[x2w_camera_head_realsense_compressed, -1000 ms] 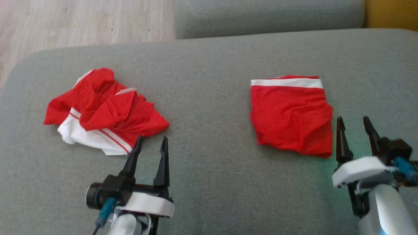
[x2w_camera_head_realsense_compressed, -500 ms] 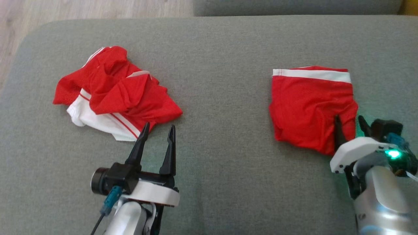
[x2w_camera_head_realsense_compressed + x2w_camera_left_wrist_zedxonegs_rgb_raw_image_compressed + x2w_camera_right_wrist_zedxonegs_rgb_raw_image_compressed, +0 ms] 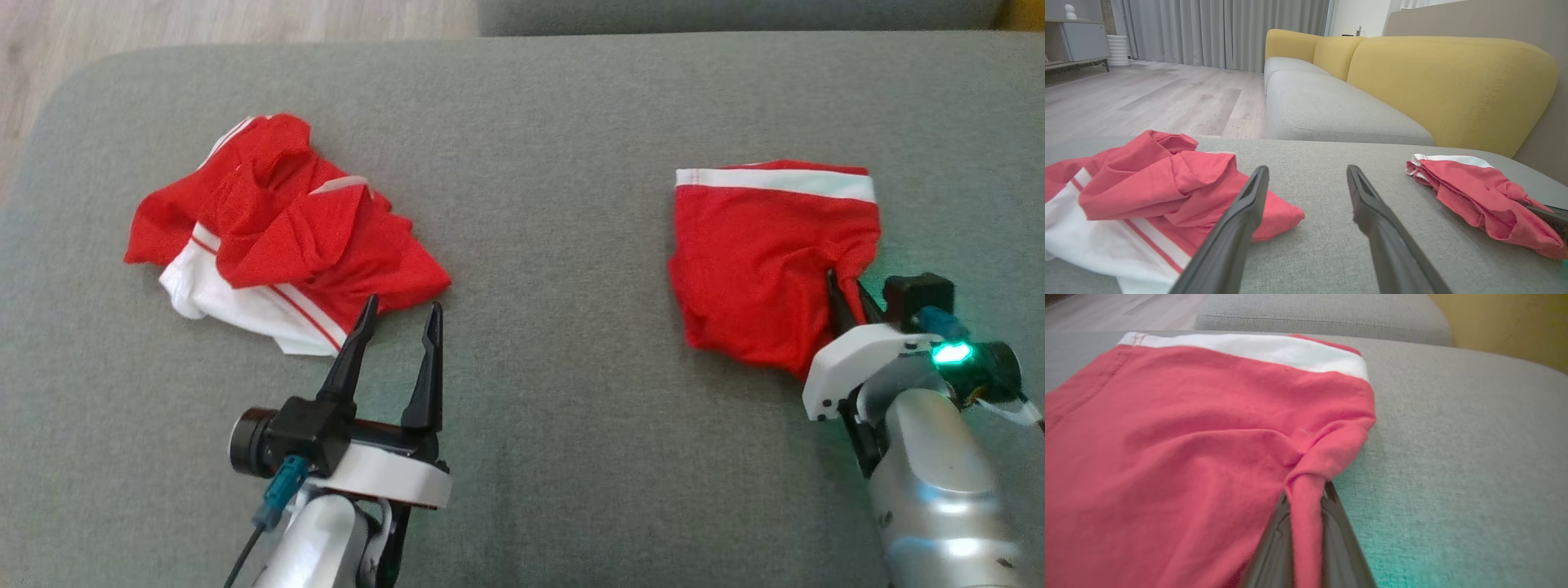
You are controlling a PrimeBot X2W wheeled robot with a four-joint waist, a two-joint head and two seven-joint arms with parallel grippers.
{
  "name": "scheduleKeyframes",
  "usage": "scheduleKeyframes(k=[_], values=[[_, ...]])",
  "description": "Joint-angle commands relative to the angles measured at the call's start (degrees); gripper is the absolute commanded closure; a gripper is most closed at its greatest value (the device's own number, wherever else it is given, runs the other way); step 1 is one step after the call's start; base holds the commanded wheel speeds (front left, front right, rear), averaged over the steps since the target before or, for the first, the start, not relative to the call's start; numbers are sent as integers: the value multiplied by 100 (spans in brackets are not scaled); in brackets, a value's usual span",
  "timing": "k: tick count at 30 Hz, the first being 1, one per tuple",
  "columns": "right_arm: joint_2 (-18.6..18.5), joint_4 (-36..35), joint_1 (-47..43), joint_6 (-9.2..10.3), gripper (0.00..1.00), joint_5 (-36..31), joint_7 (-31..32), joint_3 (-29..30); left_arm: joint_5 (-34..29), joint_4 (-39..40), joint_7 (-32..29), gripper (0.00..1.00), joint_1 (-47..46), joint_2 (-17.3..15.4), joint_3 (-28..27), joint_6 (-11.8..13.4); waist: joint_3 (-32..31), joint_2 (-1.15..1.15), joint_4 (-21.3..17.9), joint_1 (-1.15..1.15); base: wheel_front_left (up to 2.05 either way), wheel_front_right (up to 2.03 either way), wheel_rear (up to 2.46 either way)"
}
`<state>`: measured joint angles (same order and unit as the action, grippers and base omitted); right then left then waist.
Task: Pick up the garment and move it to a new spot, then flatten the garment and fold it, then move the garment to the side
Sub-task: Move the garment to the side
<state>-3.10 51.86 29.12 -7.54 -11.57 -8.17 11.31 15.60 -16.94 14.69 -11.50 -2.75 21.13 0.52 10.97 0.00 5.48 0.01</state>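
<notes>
On the grey fabric cushion [image 3: 555,163] my right gripper [image 3: 845,286] pinches one corner of the folded red cloth garment [image 3: 759,261], so I should lift slowly.

Silver arm [image 3: 314,539] — blk end effector [image 3: 404,304], teal plug [image 3: 277,494]

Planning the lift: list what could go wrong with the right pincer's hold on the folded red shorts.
The right pincer pinches only a thin twist of cloth at one corner of the folded red shorts; it may slip out.
Lifted by that corner alone, the fold would likely fall open; the left pincer is open, off by the crumpled garment.
</notes>
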Motion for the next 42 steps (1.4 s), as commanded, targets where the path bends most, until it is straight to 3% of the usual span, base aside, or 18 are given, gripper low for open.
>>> scheduleKeyframes(k=[1, 4, 8, 17, 24, 32, 42], values=[[-41, -126, 174, 5, 100, -70, -76, -159, -29, 135, 31, 0, -176, -13, -173, 22, -55, 0, -55, -1, 0, 0, 0], [-181, -199, 283, 5, 100, -365, -131, -390, -6, 131, 31, 0, -154, -13, -190, 26, -140, 0, -152, -1, 0, 0, 0], [-648, -144, 447, 5, 100, -572, -25, -887, 59, 157, 31, 0, -150, -13, -167, 37, -228, 0, -217, -1, 0, 0, 0], [-2258, 373, 797, 5, 100, -291, 188, -2096, 129, 320, 31, 0, -185, -13, -163, 81, -131, 0, -119, -1, 0, 0, 0], [-3340, 758, 1008, 5, 100, -1, 331, -2133, 85, 368, 31, 0, -272, -13, -209, 57, 141, 0, 17, -1, 0, 0, 0], [-3638, 744, 994, 5, 100, -20, 470, -1697, 58, 407, 31, 0, -333, -13, -240, 48, 298, 0, 63, -1, 0, 0, 0], [-3570, 569, 878, 5, 100, -235, 560, -1243, 26, 388, 31, 0, -381, -13, -254, 37, 373, 0, 49, -1, 0, 0, 0]])
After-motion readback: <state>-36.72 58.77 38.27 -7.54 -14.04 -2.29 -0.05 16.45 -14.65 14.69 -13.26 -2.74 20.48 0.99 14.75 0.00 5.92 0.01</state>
